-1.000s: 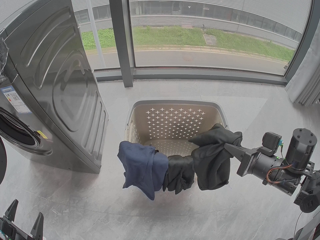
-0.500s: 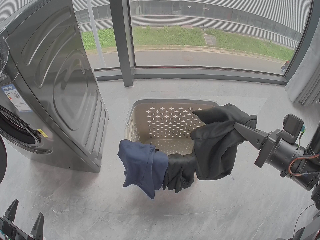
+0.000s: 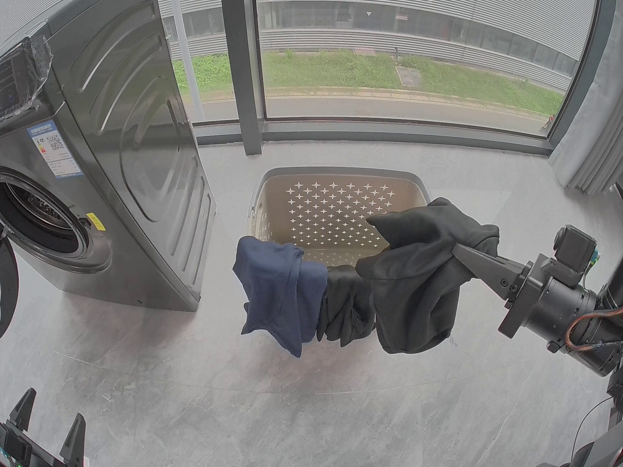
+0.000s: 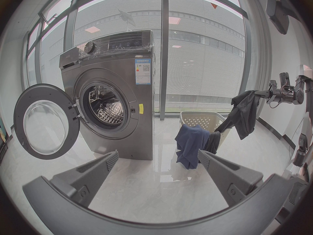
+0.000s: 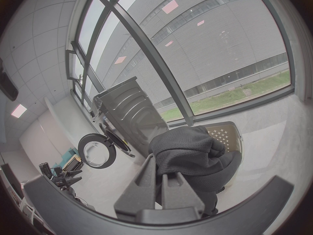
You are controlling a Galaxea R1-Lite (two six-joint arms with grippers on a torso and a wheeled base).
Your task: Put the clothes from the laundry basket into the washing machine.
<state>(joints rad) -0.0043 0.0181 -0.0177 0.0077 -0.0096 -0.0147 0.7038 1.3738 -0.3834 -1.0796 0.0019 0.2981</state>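
Right gripper, jaws clamped on the black garment, bunched before the laundry basket; washing machine beyond, door open.

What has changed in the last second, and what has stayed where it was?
The right hand, shut on the black mesh garment, lifted it and carried it toward the robot's right, away from the near rim of the beige perforated plastic laundry basket. After that the head camera shifted, not the things. The dark blue cloth stayed draped over that rim; the open left hand kept low.
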